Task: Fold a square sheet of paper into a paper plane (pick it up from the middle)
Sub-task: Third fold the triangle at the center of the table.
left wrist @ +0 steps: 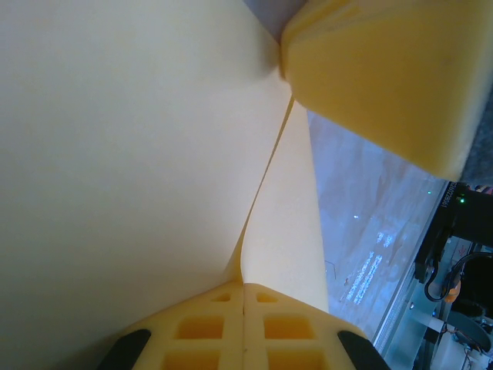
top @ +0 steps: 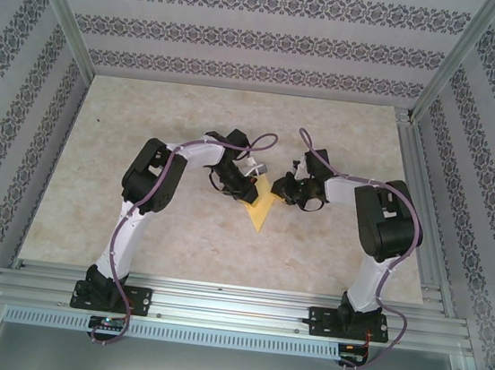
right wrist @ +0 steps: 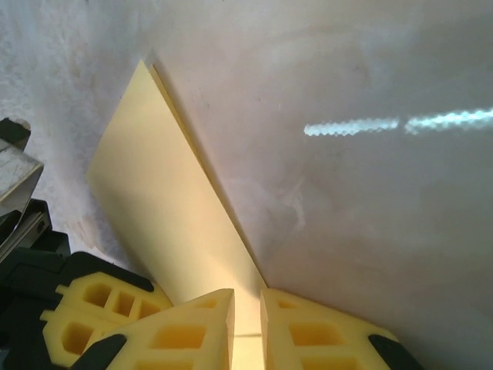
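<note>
The square sheet of paper (top: 260, 208) is pale yellow and folded into a pointed shape at the table's middle, between the two grippers. My left gripper (top: 245, 187) is shut on the paper (left wrist: 154, 154). The paper's layers come out of the closed seam between the left gripper's fingertips (left wrist: 244, 287). My right gripper (top: 283, 189) stands at the paper's other side. Its jaws are a narrow gap apart, around (right wrist: 246, 308). The paper (right wrist: 166, 193) shows flat through that gap and runs up to a sharp tip. A right finger (left wrist: 385, 69) touches the paper's far edge.
The marbled table top (top: 145, 136) has a metal frame rail (top: 233, 301) along its near edge, and patterned walls on three sides. In the right wrist view the left gripper's yellow fingers (right wrist: 96, 308) sit close by, at the lower left.
</note>
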`<state>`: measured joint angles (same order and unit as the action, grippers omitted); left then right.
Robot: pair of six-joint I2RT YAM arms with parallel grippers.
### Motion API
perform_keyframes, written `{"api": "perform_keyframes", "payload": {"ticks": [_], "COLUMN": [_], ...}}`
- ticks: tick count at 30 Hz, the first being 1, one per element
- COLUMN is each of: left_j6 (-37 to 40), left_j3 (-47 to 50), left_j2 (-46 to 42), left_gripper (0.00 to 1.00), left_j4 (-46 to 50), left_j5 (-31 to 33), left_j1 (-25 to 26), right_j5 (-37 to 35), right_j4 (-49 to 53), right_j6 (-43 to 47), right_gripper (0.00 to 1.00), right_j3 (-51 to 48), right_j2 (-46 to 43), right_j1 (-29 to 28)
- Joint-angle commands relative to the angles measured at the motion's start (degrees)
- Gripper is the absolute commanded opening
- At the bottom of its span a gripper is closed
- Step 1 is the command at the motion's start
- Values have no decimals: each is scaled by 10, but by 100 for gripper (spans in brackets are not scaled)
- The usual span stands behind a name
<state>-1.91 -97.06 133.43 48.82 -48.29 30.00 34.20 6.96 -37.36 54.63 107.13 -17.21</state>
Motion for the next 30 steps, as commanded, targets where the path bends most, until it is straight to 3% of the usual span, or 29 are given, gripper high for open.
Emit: {"api": "perform_keyframes", "payload": {"ticks": [1, 15, 21, 30], "left_j6": [12, 13, 13, 12], "left_j3": [7, 8, 8, 6], "left_j2": [6, 5, 5, -1], "left_gripper": [0, 0, 0, 0], "left_j4": [23, 23, 23, 24], "left_j5": [48, 48, 48, 50], "left_j1": [-7, -7, -6, -7], "right_j5": [-5, -14, -15, 14], "right_j4": [-10, -79, -70, -100], "right_j6": [5, -51, -46, -58], "right_gripper": [17, 17, 17, 20], "right_j3": [-21, -115, -119, -145], "right_j2": [-65, -68, -51, -117], "right_j1": [-1, -74, -74, -83]}}
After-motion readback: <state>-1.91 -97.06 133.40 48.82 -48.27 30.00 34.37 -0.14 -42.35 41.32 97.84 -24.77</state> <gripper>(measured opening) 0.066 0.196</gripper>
